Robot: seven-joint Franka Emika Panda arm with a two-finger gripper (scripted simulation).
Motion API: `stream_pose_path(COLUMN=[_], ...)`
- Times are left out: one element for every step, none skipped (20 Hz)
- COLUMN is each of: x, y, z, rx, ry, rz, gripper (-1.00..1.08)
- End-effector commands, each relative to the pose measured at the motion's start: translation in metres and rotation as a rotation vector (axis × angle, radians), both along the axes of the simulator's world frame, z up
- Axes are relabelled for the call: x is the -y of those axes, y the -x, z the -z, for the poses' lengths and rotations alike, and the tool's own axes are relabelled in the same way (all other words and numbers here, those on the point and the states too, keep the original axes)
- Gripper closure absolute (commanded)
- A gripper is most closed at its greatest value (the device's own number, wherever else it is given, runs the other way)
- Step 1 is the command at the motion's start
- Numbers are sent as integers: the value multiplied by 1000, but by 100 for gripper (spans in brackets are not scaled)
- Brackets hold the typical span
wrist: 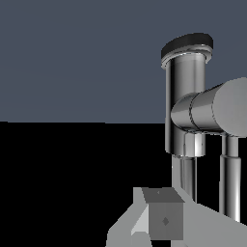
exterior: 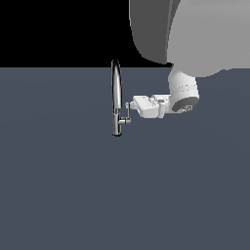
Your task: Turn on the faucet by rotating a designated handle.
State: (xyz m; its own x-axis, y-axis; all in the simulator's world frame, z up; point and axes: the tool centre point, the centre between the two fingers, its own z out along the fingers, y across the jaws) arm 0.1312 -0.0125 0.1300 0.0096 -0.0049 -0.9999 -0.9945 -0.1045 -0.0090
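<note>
A flat slate-grey floor [exterior: 73,195] (plain, unmarked) carries 1 chrome faucet [exterior: 116,97], standing upright on it.

The faucet [exterior: 116,97] stands straight ahead of the gripper [exterior: 128,110], its handle [exterior: 128,111] right at the fingertips. Bare grey floor [exterior: 122,195] lies open elsewhere around it.

Simulated test scene, not a real room: flat slate-grey floor [exterior: 73,195], black void backdrop toward 12 o'clock, untextured rendered faucet [exterior: 116,97] standing alone, without sink or counter.
</note>
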Motion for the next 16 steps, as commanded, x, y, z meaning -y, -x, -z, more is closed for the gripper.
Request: stream_pose_path(x=[-1,-1,-1,-1,-1,-1,-1,-1,-1,-1,-1,-1,-1,-1,-1,-1], y=[-1,-1,-1,-1,-1,-1,-1,-1,-1,1,2,3,4,6,7,9], z=[3,3,3,2,2,2,2,2,2,2,1,1,1,0,0,0], rx=[-7,-7,-6,-5,-4,-4,-4,-4,-4,-4,-4,-4,-4,-4,-4,-4], ry=[-7,-8,-7,-6,-5,-5,-5,-5,-5,-5,-5,-5,-5,-5,-5,-5], rz=[8,8,8,6,6,6,6,6,6,6,6,6,6,6,6,6], gripper=[108,108,108,108,108,108,108,108,108,108,108,108,108,108,108,108])
